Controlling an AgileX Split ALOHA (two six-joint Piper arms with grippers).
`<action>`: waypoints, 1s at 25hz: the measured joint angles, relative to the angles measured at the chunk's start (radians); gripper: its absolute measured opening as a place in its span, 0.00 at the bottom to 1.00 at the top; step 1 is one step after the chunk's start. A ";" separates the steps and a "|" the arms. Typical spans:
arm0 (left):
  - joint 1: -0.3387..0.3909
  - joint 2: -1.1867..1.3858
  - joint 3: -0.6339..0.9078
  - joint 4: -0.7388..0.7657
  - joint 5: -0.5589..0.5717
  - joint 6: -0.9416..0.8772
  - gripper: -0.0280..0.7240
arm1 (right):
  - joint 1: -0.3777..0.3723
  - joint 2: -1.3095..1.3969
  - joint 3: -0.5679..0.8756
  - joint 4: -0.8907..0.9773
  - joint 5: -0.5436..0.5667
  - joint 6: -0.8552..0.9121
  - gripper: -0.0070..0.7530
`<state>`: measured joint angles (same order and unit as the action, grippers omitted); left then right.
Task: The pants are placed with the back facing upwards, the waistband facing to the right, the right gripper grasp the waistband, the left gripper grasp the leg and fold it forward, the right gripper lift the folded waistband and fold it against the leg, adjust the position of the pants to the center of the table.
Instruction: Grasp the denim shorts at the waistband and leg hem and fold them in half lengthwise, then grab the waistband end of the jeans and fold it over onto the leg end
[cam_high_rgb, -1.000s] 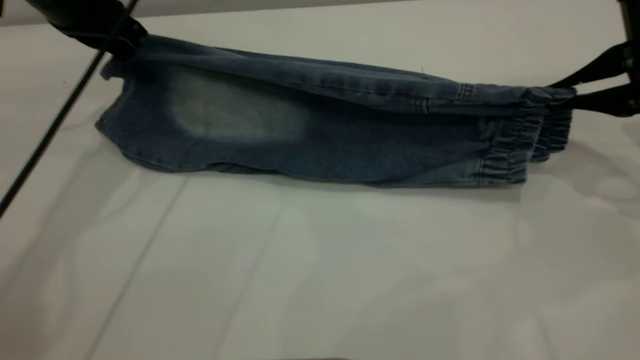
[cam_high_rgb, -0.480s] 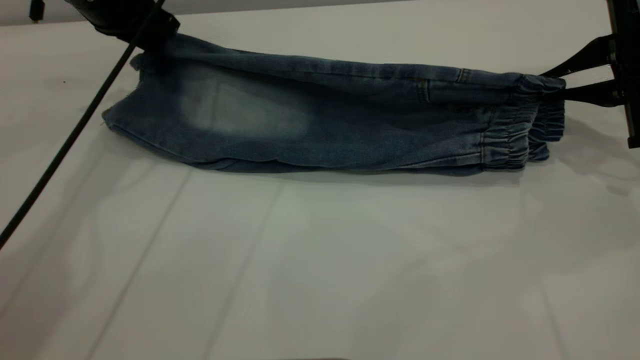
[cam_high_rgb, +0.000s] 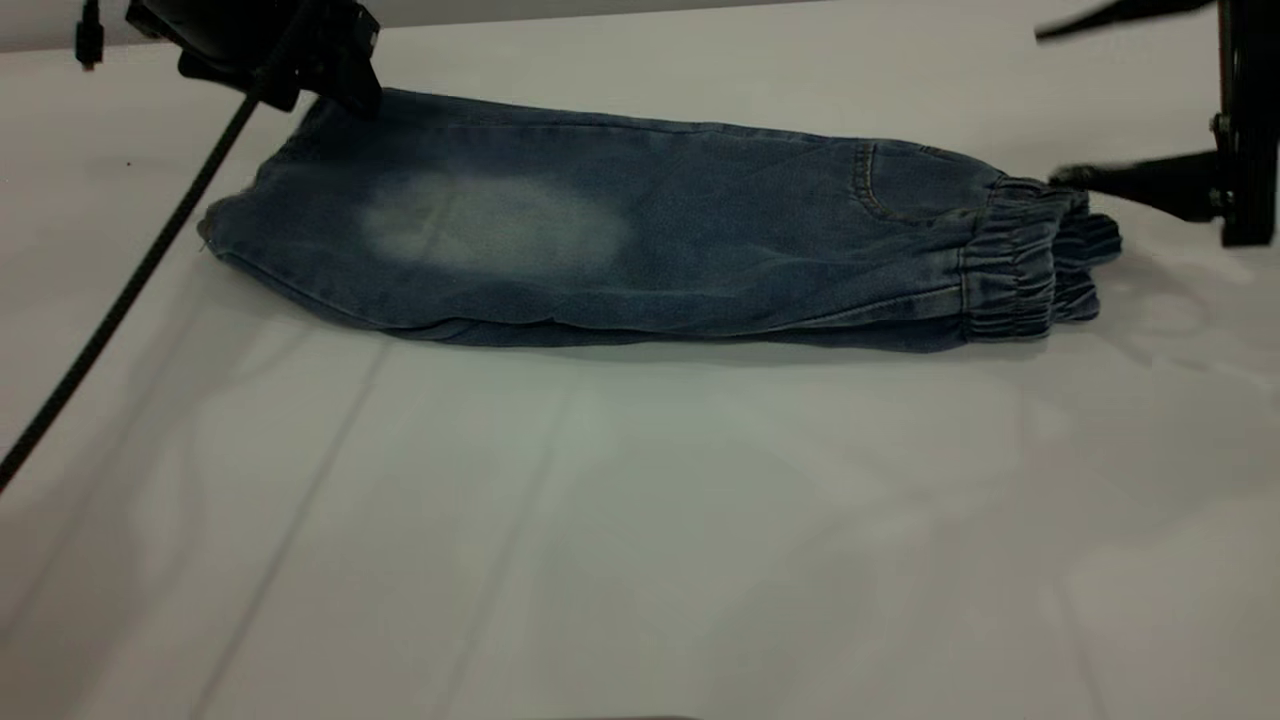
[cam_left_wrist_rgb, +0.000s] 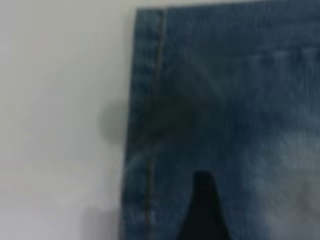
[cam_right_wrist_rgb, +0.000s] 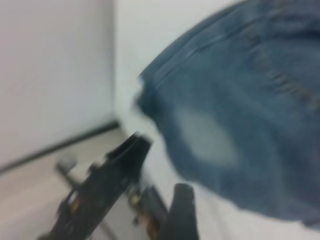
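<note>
The short blue denim pants (cam_high_rgb: 640, 250) lie flat on the big plain white table (cam_high_rgb: 640, 520), folded in half along their length so one leg sits on top of the other. A pale faded patch (cam_high_rgb: 495, 222) shows on the top side near the leg end, which points to the left in the outside view. The bunched stretchy waistband (cam_high_rgb: 1030, 262) is at the right end, and a curved pocket seam (cam_high_rgb: 880, 185) is just beside it. The black left gripper (cam_high_rgb: 330, 70) with its black braided cable (cam_high_rgb: 130, 280) is at the far left corner of the pants, right at the hem. From the pictures you cannot tell if its fingers are together or apart. In its own wrist view one dark fingertip (cam_left_wrist_rgb: 205, 210) sits over the denim near the stitched hem (cam_left_wrist_rgb: 149, 125). The black right gripper (cam_high_rgb: 1100, 95) is just beside the waistband. Its two fingers are spread wide apart, one high in the air and one low with its tip next to the waistband, and they hold nothing.
</note>
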<state>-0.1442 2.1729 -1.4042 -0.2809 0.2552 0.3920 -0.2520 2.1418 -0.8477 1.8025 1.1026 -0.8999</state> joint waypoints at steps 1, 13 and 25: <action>0.000 0.000 0.000 -0.002 0.012 0.000 0.74 | 0.000 0.000 -0.001 -0.012 0.017 -0.007 0.79; 0.000 0.000 -0.001 -0.007 0.062 0.000 0.74 | 0.159 0.000 0.038 -0.336 -0.209 0.096 0.79; 0.000 0.000 -0.001 -0.007 0.115 0.000 0.74 | 0.172 0.003 0.041 -0.044 -0.393 0.035 0.83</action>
<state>-0.1442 2.1729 -1.4050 -0.2876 0.3699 0.3920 -0.0802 2.1448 -0.8070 1.7583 0.7100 -0.8649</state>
